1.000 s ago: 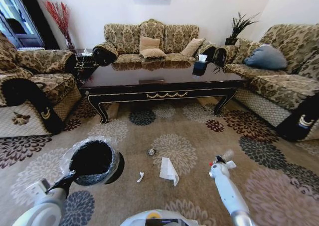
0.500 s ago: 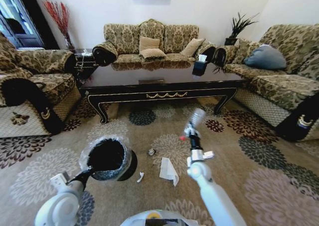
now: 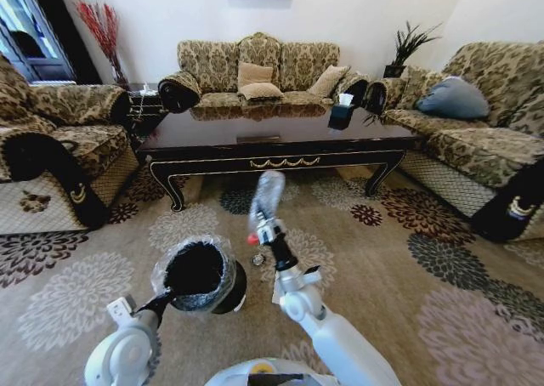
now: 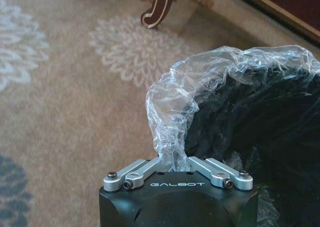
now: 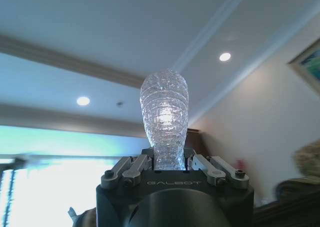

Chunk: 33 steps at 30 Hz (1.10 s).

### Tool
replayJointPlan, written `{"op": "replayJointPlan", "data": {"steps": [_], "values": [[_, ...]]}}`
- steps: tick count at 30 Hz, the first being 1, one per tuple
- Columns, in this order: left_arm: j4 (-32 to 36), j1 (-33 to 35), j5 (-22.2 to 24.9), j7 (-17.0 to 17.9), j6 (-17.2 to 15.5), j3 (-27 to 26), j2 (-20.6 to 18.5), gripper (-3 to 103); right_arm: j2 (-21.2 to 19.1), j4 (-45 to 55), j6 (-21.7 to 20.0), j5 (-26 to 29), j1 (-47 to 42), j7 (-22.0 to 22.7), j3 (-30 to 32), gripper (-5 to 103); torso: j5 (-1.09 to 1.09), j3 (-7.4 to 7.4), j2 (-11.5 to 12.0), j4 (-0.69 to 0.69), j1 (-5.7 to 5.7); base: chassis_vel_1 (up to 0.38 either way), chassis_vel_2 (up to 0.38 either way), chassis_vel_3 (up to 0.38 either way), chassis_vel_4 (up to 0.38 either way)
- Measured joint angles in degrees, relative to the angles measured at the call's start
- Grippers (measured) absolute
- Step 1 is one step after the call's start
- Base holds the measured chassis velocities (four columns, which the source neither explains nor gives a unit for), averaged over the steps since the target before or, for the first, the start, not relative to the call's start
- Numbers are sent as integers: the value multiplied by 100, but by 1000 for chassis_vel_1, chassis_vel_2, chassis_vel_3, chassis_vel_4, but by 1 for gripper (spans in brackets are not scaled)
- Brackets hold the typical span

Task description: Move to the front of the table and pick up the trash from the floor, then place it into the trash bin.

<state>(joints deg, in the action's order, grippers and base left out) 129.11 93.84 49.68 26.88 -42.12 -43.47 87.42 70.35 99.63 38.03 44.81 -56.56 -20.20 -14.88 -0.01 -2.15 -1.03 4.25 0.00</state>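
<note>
While crinkly clear plastic bottle [image 3: 268,195] is pinched upright in right hand [image 3: 261,229], small round black lined bin [image 3: 197,275], rim clamped by left hand [image 4: 174,163], is held just left, lower; white tissue on carpet hidden.

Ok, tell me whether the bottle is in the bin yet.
Not yet. The right gripper holds the bottle upright, beside the bin.

Room evenly bright; glossy table [image 3: 280,131] mirrors sofa; head view bulges at edges; ceiling spotlights [image 5: 225,57] glare; window blown out.
</note>
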Motion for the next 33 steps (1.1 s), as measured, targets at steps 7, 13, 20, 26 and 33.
{"op": "replayJointPlan", "data": {"steps": [7,13,20,26,33], "values": [[-164,-102,7,47,-7,160,98,2,187,-659,153,-25,315,-841,-597,26,1,0,0,-2,0,0,0,0,0],[-4,-141,161,86,-7,200,173,2,270,-1012,193,-113,429,-1107,-768,26,0,0,0,-1,0,0,0,0,0],[165,-74,244,102,-7,113,166,2,203,-1066,192,-145,422,-1057,-706,27,1,0,0,-1,0,0,0,0,0],[229,-41,302,131,-7,65,162,2,203,-1048,179,-128,396,-1026,-637,48,1,0,0,-1,0,0,0,0,0],[260,8,319,152,-7,-7,164,2,168,-1026,128,53,359,-1027,-535,75,1,0,0,-1,0,0,0,0,0]]}}
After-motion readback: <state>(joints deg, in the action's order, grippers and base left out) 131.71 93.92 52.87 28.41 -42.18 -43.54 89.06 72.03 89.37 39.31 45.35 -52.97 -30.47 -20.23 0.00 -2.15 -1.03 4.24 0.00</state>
